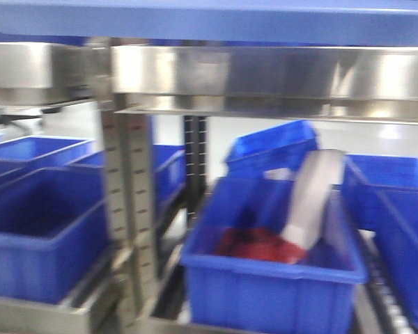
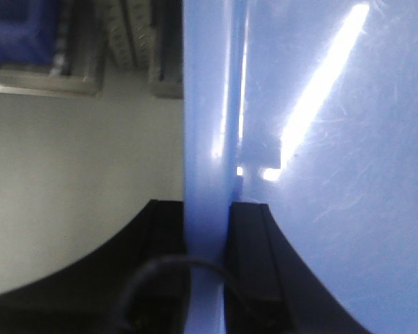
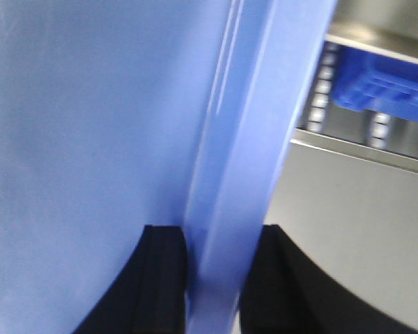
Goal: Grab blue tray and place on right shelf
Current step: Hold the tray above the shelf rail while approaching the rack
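Up at the very top of the front view, the blue tray showed only as a pale blue band above the shiny steel rail of the right shelf. That view was blurry and did not show the grippers, so I could not tell from it if the tray touched the shelf.

The wrist views showed what the front view hid. In the left wrist view, the left gripper had its two black fingers pressed on each side of the tray's thin rim, clamped on it. The tray's glossy face filled the right side, with a long bright stripe of light on it. In the right wrist view, the right gripper pinched the rim the same way, one black finger on each side.

The front view best showed what sat under the rail. A grey upright with little holes stood at the left. Deep blue bins sat on the lower level. The near bin held something red and a pale grey curved thing leaning up inside it.
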Robot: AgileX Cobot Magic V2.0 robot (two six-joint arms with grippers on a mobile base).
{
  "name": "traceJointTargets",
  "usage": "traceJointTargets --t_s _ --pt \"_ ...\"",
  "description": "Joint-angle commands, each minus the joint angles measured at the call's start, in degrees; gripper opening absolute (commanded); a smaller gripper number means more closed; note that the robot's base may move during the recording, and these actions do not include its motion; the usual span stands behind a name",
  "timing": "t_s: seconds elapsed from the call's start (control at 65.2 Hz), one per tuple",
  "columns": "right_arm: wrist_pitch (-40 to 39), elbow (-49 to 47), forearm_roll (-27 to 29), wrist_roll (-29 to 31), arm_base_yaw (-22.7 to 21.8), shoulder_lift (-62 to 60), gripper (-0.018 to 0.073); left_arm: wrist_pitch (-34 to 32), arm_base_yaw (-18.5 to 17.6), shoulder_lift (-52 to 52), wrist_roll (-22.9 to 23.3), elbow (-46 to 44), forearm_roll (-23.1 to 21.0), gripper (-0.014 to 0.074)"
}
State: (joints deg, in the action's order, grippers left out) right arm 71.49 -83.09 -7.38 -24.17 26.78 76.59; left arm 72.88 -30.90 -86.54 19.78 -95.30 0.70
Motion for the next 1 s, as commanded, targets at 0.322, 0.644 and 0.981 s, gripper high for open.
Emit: traceJointTargets --t_s 0.322,0.644,0.981 --pt "-2.94 -1.39 0.62 1.8 0.13 -1.72 0.0056 3.79 -0.66 2.02 0.07 -1.88 -2.43 -0.0048" --pt "-2.94 -1.39 0.62 1.8 0.13 -1.72 0.0056 3.79 -0.66 2.02 0.07 -1.88 -2.43 -0.0048" --pt "-2.94 -1.39 0.62 1.8 0.13 -1.72 0.0056 3.79 -0.66 2.02 0.07 -1.88 -2.43 -0.0048"
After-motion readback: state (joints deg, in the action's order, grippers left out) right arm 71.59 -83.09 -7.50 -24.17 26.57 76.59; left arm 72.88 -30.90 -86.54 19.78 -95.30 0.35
